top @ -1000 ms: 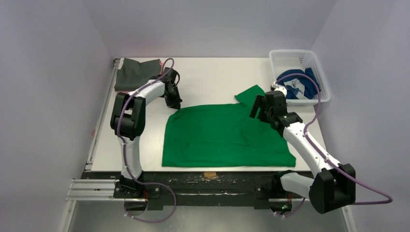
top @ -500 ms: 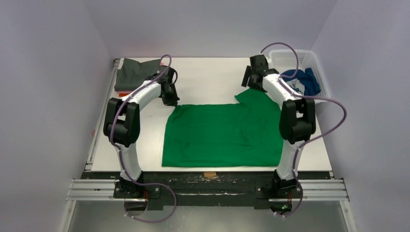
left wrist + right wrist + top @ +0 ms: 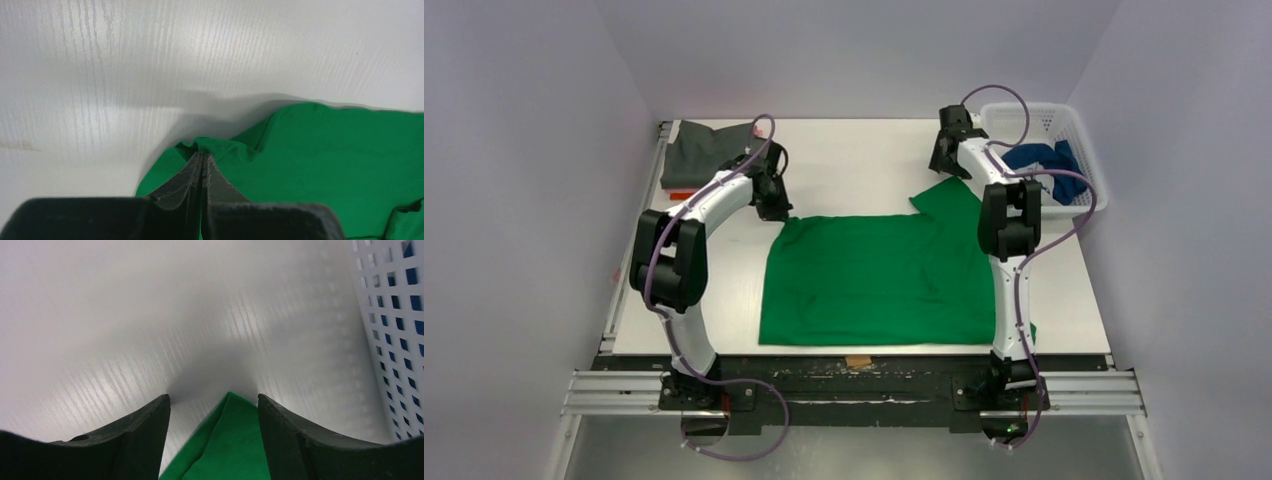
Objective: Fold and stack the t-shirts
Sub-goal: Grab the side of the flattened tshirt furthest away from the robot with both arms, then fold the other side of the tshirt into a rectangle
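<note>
A bright green t-shirt (image 3: pixel 879 280) lies spread on the white table. My left gripper (image 3: pixel 781 212) is shut on its far left corner (image 3: pixel 210 146), pinching a small fold of cloth. My right gripper (image 3: pixel 946 165) is open above the tip of the shirt's far right sleeve (image 3: pixel 947 192); the green tip (image 3: pixel 231 435) lies between the two fingers (image 3: pixel 145 430). A folded dark grey t-shirt (image 3: pixel 704 150) lies at the far left corner. A blue t-shirt (image 3: pixel 1039 165) lies in the basket.
A white lattice basket (image 3: pixel 1024 115) stands at the far right of the table; its wall shows in the right wrist view (image 3: pixel 395 315). The table's (image 3: pixel 864 150) near edge meets a black rail.
My right arm swung from the shirt's right side out to the far sleeve tip. My left gripper stayed at the far left corner, shifting slightly back.
</note>
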`<state>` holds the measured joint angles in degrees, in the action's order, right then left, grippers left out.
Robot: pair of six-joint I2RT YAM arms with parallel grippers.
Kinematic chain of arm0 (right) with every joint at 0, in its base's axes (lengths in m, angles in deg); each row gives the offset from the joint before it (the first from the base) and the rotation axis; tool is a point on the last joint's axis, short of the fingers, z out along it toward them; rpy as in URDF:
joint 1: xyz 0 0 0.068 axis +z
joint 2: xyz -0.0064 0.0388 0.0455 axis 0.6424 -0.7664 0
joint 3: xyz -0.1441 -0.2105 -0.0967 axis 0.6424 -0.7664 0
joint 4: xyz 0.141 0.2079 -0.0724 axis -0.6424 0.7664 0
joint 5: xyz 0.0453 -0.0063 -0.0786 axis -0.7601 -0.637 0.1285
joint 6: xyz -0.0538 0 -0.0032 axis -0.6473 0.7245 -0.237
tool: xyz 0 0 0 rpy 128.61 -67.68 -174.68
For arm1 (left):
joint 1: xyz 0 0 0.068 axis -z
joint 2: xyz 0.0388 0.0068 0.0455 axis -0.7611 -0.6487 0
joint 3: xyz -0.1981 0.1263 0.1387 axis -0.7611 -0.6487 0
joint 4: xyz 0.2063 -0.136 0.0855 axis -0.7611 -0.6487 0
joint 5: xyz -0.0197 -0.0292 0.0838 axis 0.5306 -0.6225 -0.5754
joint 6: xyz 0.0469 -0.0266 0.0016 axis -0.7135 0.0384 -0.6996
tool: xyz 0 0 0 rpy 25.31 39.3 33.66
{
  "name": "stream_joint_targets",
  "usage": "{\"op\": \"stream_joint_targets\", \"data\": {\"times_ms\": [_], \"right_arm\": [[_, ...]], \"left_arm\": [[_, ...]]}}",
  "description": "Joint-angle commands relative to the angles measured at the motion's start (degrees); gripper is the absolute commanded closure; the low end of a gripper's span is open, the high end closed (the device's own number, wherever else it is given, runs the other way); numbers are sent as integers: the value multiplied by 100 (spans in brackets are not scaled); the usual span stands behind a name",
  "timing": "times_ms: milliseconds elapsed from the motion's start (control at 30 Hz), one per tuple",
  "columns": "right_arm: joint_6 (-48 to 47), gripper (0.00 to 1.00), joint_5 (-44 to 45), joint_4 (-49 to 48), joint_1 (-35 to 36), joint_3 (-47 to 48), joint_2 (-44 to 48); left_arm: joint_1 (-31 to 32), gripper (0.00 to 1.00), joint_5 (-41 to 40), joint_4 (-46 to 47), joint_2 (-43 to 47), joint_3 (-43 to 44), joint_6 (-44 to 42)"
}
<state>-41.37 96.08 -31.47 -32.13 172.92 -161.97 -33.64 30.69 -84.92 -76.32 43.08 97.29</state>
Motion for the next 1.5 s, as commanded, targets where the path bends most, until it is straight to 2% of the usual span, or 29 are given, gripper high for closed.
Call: {"op": "stream_joint_targets", "data": {"times_ms": [0, 167, 433, 533, 600, 667, 800, 1133, 1300, 1333, 1367, 1467], "right_arm": [[-98, 38, -9, 41, -38, -13, 72], [60, 52, -75, 71, -54, -483, 321], [267, 59, -134, -134, -65, -1307, 877], [322, 73, -229, -285, -66, -1513, 1001], [294, 84, -311, -400, -63, -1564, 1023], [181, 100, -405, -625, -66, -1570, 1112], [82, 100, -394, -831, -64, -1941, 1651], [92, 100, -651, -1595, -55, -4659, 4162], [40, 100, -818, -1443, -59, -4739, 4262], [48, 100, -820, -1449, -55, -4716, 4239], [48, 100, -837, -1458, -59, -4694, 4221], [50, 100, -971, -1515, -56, -4673, 4180]], "left_arm": [[42, 100, -30, 188, 375, -74, -38], [59, 100, 19, 219, 474, -188, -24], [111, 100, 27, 278, 692, -423, 28], [130, 100, 25, 293, 774, -497, 41], [130, 100, 25, 314, 798, -521, 45], [133, 100, 25, 325, 813, -514, 42], [167, 100, 158, 348, 927, -621, 50], [433, 100, 82, 634, 1827, -1516, 85], [381, 100, -281, 450, 1688, -1310, 175], [322, 99, -323, 444, 1579, -1189, 218], [233, 87, -340, 407, 1406, -1024, 274], [-35, 70, -318, 182, 736, -418, 407]]}}
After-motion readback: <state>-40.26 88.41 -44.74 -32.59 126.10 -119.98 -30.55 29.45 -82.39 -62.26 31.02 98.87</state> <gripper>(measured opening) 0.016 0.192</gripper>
